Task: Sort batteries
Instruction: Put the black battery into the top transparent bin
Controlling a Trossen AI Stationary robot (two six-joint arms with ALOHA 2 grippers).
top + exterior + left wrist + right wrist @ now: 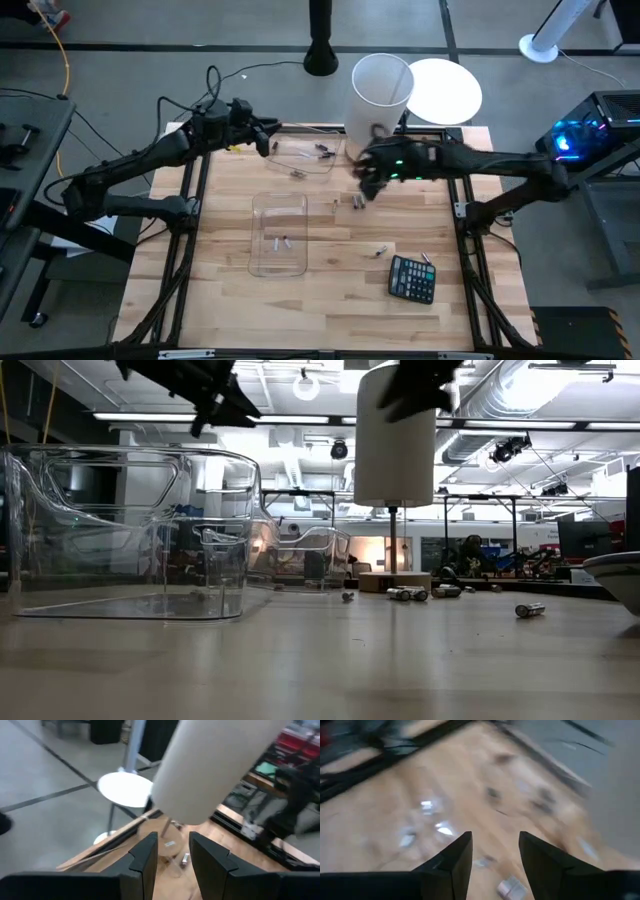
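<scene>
I am hovering the right gripper [362, 188], fingers apart and empty, over loose batteries [357, 202]; few sit in the clear bin [279, 200]; left fingers [145, 857] apart.

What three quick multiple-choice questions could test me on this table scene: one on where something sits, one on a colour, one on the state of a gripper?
1. Where is the calculator?
A. Inside a clear container
B. On the bare table, toward the right arm's side
C. Under the white cylinder

2. What colour is the tall cylinder at the table's far edge?
A. White
B. Red
C. Green

3. How does the right gripper stand?
A. Shut on the calculator
B. Open and empty
C. Out of sight

Answers: 1 B, the high view shows it on the wood apart from the clear container. 2 A, its wall is white. 3 B, the right wrist view shows a gap between the fingers with nothing held.
</scene>
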